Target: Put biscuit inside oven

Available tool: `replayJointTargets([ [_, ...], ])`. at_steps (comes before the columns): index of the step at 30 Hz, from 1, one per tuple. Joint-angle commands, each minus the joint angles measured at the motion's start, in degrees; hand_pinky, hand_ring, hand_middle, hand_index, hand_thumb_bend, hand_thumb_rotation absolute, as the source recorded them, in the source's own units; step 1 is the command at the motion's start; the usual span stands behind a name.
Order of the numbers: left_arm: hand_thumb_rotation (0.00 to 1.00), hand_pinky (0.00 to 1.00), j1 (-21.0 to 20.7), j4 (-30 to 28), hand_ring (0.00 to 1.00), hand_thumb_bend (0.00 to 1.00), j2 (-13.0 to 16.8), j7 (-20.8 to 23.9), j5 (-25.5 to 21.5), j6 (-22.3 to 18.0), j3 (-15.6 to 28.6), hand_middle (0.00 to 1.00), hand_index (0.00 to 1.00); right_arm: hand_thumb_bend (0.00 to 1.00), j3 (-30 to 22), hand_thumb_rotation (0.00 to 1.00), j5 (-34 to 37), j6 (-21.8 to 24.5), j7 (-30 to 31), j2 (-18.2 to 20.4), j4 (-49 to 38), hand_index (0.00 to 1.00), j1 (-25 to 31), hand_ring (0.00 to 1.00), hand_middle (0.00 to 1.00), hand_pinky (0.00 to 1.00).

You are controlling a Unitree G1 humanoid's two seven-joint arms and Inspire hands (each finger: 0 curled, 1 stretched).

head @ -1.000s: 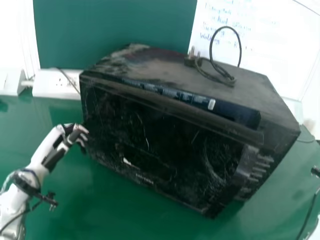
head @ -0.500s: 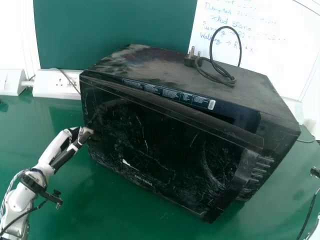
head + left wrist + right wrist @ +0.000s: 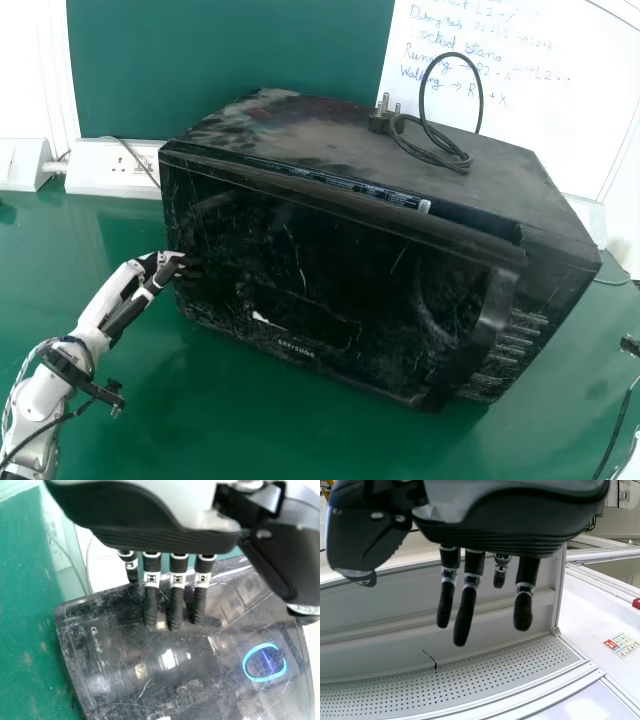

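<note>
"What takes up the most of the head view?"

"The black microwave oven, mid-frame. It stands on the green counter [image 3: 250, 420], which is cut off by the frame's left and lower edges. The oven's inside is hidden behind the door [image 3: 300, 270]."

"Is that door shut?"

"Ajar. There's a dark gap along its upper edge, widening toward the right, too dark to see into."

"Room to move?"

"Green surface runs along the door's lower edge, down to the bottom of the frame, and past the oven's right side. Behind it, the whiteboard [image 3: 540, 110] is cropped at upper right."

"And the hands?"

"The left hand [image 3: 152, 275] is at the door's left end. In the left wrist view its fingers are straight, slightly apart, over the glass, thumb off to one side; how hard they press, I can't tell. The right hand [image 3: 510, 525] is in the right wrist view, fingers straight and spread, near a perforated panel [image 3: 445, 692]."

"Smaller things?"

"A socket strip [image 3: 100, 168] at the left, then a looped cable [image 3: 438, 158] atop the oven with its plug [image 3: 380, 121]. One dark piece [image 3: 630, 345] is cut off at the right edge; I can't name it."
</note>
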Motion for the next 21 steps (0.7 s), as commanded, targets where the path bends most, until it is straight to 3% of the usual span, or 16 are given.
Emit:
replayJointTargets([
  [1,0.15,0.84,-0.26,0.44,0.94,0.76,0.25,-1.48,-0.08,1.03,-1.12,0.95,0.9,0.76,0.12,0.41,0.26,-0.06,-0.16,-0.19,-0.88,0.56,0.3,0.24,0.4,0.16],
  [12,0.12,0.91,-0.41,0.17,1.0,0.77,0.58,-1.43,0.17,2.58,-1.07,1.0,0.99,0.76,-0.41,0.4,0.66,-1.37,-0.18,-0.63,-0.27,0.55,0.68,0.21,0.33,0.14],
  [17,0.12,0.9,-0.35,0.3,1.0,0.76,0.61,-1.3,-0.12,2.19,-0.79,1.0,0.98,0.76,-0.3,0.41,0.47,-0.69,-0.06,-0.41,-0.69,0.56,0.61,0.24,0.39,0.15],
  [21,0.12,0.92,-0.27,0.15,1.0,0.75,0.74,-0.85,0.24,1.91,-0.63,1.0,0.97,0.77,-0.36,0.41,0.24,-0.69,-0.06,-0.5,-0.68,0.56,0.75,0.23,0.37,0.15],
])
